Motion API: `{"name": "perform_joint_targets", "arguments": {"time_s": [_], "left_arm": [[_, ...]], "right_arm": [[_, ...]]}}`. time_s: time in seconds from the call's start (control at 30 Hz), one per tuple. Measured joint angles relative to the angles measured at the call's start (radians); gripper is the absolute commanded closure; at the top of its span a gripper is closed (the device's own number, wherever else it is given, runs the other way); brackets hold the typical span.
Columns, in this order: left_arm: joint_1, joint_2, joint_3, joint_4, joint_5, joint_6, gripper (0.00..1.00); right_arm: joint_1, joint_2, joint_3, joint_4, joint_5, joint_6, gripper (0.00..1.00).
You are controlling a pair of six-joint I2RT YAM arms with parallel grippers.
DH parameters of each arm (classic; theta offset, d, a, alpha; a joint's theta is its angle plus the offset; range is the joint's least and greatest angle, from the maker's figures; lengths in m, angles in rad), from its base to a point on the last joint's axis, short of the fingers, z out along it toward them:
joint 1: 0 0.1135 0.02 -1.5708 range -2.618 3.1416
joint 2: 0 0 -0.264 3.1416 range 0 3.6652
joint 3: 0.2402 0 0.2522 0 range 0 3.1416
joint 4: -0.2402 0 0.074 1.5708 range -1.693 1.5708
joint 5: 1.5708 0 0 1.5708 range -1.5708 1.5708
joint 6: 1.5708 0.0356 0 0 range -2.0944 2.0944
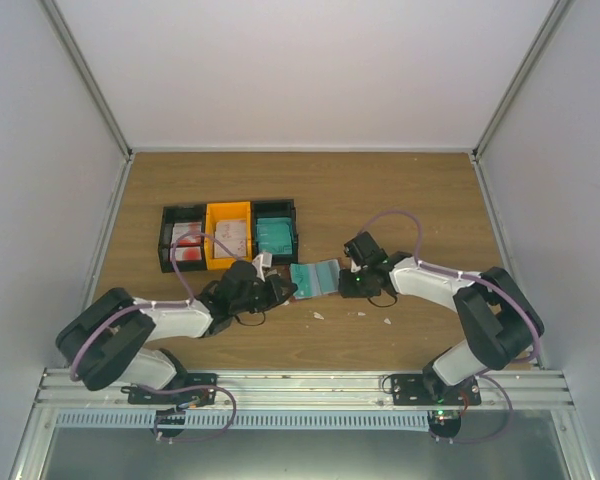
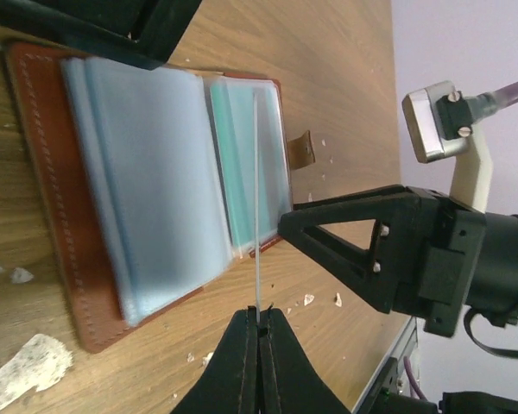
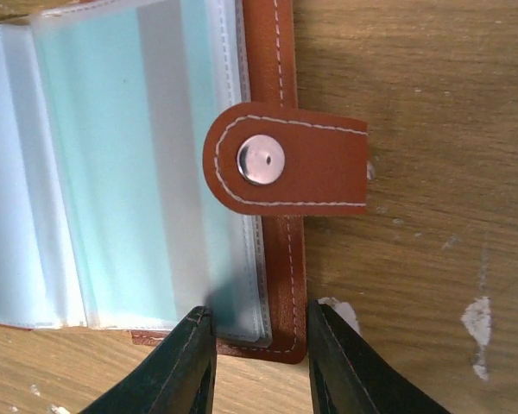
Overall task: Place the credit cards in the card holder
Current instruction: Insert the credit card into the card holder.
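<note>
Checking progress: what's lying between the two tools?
The open card holder, between the left tool and right tool, clearest in the top external view.

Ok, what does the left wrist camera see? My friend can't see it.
The left gripper pinches a credit card, seen edge-on, held over an open brown card holder lying on a wooden table. A teal card shows inside it, and the right gripper is close by.

Pale stitching [image 3: 279, 52] edges the reddish-brown leather card holder [image 3: 285, 259], a silver snap [image 3: 261, 159] on its tab [image 3: 328, 164]; a teal plastic credit card [image 3: 112, 172] shows through its pale bluish clear pockets [image 3: 17, 172]. White scraps [image 3: 476, 323] fleck the brown wood-grain table [image 3: 414, 103] beside the holder, and beyond the holder the joined plastic bins [image 1: 229, 207] run black, orange, black.
</note>
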Motion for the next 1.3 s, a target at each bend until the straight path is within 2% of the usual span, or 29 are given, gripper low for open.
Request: {"name": "perform_joint_targets", "arguments": {"time_s": [0.1,0.37,0.63,0.93,1.3], "left_arm": [[-0.029,0.057,0.022,0.03,-0.037,-0.03,1.0],[-0.049,0.199,0.084,0.121,-0.062,-0.058,1.0],[-0.058,0.235,0.1,0.136,-0.101,-0.066,1.0],[-0.088,0.283,0.101,0.142,-0.134,-0.094,1.0],[-0.101,0.29,0.137,0.126,-0.155,-0.111,1.0]], "right_arm": [[0.013,0.0,0.0,0.004,-0.009,0.032,0.69],[0.027,-0.001,0.031,-0.056,0.045,0.068,0.58],[0.027,0.002,0.075,-0.108,0.121,0.016,0.62],[0.03,0.037,0.074,-0.105,0.11,-0.029,0.64],[0.032,0.052,0.073,-0.086,0.084,-0.045,0.73]]}}
